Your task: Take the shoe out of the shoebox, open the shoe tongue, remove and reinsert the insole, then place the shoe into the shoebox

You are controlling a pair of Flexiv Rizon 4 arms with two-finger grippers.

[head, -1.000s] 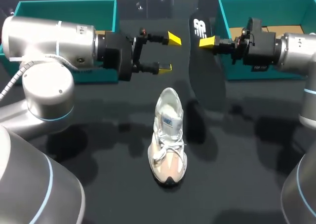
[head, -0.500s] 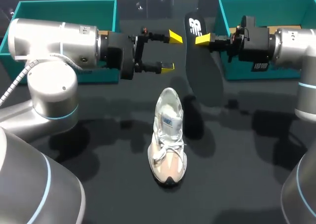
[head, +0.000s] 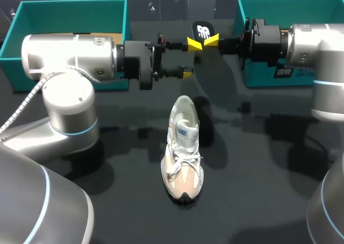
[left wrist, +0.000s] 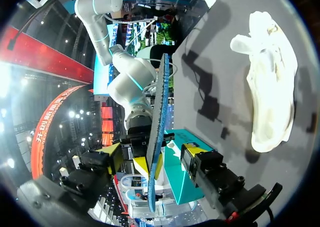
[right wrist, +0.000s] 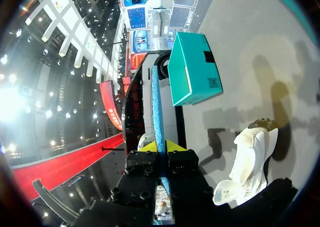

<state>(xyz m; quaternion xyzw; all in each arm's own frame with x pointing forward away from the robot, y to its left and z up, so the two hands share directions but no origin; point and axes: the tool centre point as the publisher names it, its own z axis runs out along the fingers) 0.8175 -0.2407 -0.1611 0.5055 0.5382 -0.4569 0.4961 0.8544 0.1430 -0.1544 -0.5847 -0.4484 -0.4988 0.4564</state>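
Note:
A white and beige shoe [head: 184,147] lies on the dark table, toe toward the near edge, with its opening bare. My right gripper [head: 211,39] is shut on the heel end of the black insole [head: 203,30], which hangs on edge above the table behind the shoe. In the right wrist view the gripper [right wrist: 159,147] pinches the insole's blue edge [right wrist: 157,97], with the shoe [right wrist: 250,157] beside it. My left gripper [head: 189,57] is open, one finger on each side of the insole [left wrist: 159,117]. In the left wrist view its fingers [left wrist: 195,154] stand clear of it, and the shoe [left wrist: 272,87] lies off to one side.
A teal shoebox [head: 124,18] stands at the back left, behind my left arm. A second teal box [head: 243,18] stands at the back right, next to my right wrist. Bare dark tabletop [head: 258,174] surrounds the shoe.
My right arm carried the insole leftward and my left arm reached rightward, so the insole now sits between the left fingers. Those fingers have drawn somewhat closer together. The shoe stayed put.

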